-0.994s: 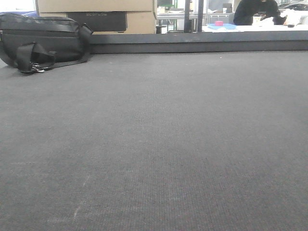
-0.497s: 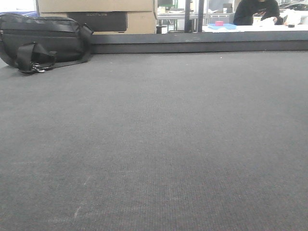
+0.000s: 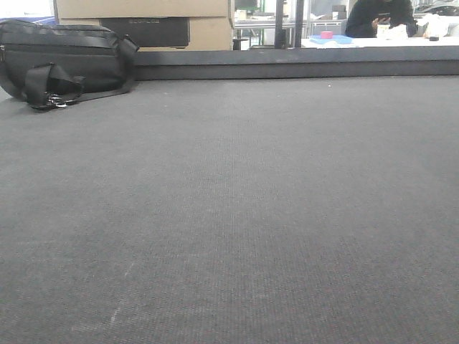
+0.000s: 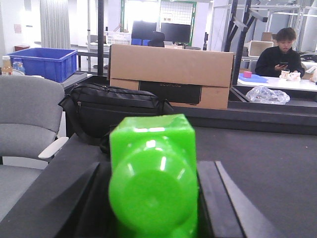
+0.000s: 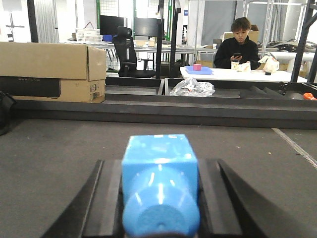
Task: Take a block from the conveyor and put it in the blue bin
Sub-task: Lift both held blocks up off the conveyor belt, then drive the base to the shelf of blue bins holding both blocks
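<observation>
**Workshop scene: carrying toward the drop**

Dark woven conveyor belt [image 3: 229, 215] is filling the front view, with a black bag [image 3: 64, 61] lying at its far left edge and no loose block showing on it. The left gripper [image 4: 156, 168] is clamping a green block [image 4: 153, 148] between its jaws. The right gripper [image 5: 159, 166] is doing the same with a blue block [image 5: 158, 158]. Each block is sitting centred, with a jaw face pressing on either side.

The blue bin [image 4: 42, 62] is standing well beyond the left jaws and off to their left, past a grey chair [image 4: 25, 114]. It is not showing ahead of the right jaws. Carrying to the bin is looking like the step in hand.

Doing it well is probably meaning four things:
- holding the squeeze firm;
- lifting clear of the bag and the cardboard box [image 4: 171, 72] ahead of the left jaws;
- swinging left until the bin is lying directly beneath the jaws;
- only then letting go.
</observation>
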Controlling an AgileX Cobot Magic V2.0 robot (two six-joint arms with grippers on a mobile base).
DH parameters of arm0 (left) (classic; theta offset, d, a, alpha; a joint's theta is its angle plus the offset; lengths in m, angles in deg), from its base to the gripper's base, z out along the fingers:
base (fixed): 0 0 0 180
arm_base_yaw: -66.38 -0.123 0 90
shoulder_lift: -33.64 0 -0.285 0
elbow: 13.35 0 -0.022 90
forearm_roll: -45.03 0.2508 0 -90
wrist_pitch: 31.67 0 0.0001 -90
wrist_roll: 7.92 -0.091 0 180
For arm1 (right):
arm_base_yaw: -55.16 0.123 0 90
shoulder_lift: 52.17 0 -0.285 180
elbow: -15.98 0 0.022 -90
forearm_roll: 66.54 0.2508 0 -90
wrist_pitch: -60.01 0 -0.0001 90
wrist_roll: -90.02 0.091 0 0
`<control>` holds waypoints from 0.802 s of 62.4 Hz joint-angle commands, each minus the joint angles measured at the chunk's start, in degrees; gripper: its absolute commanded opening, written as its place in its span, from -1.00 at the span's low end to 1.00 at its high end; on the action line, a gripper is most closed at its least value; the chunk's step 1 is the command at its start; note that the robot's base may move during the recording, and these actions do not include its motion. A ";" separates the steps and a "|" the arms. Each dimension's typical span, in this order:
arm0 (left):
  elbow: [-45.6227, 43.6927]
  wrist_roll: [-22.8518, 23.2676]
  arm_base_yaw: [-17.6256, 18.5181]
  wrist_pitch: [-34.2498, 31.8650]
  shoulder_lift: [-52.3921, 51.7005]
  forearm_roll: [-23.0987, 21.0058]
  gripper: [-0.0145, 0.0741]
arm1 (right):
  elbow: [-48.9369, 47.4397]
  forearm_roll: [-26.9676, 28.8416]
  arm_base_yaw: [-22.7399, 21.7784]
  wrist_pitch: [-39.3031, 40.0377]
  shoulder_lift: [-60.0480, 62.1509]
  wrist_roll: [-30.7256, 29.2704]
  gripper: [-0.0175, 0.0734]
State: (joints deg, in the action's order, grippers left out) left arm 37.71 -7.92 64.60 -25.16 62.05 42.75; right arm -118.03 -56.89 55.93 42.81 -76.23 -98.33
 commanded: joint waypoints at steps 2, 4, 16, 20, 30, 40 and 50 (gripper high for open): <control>-0.15 0.00 0.35 -1.50 -0.37 0.16 -0.92 | 0.00 0.03 -0.13 1.34 0.16 -0.24 -0.97; -0.15 0.00 0.35 -1.50 -0.37 0.16 -0.92 | 0.00 0.03 -0.13 1.34 0.16 -0.24 -0.97; -0.15 0.00 0.35 -1.50 -0.37 0.16 -0.92 | 0.00 0.03 -0.13 1.34 0.16 -0.24 -0.97; -0.15 0.00 0.35 -1.50 -0.37 0.16 -0.92 | 0.00 0.03 -0.13 1.34 0.16 -0.24 -0.97; -0.15 0.00 0.35 -1.50 -0.37 0.16 -0.92 | 0.00 0.03 -0.13 1.34 0.16 -0.24 -0.97; -0.15 0.00 0.35 -1.50 -0.37 0.16 -0.92 | 0.00 0.03 -0.13 1.34 0.16 -0.24 -0.97; -0.15 0.00 0.35 -1.50 -0.37 0.16 -0.92 | 0.00 0.03 -0.13 1.34 0.16 -0.24 -0.97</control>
State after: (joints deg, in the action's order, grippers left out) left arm 37.71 -7.92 64.60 -25.16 62.05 42.75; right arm -118.03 -56.89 55.93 42.81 -76.23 -98.33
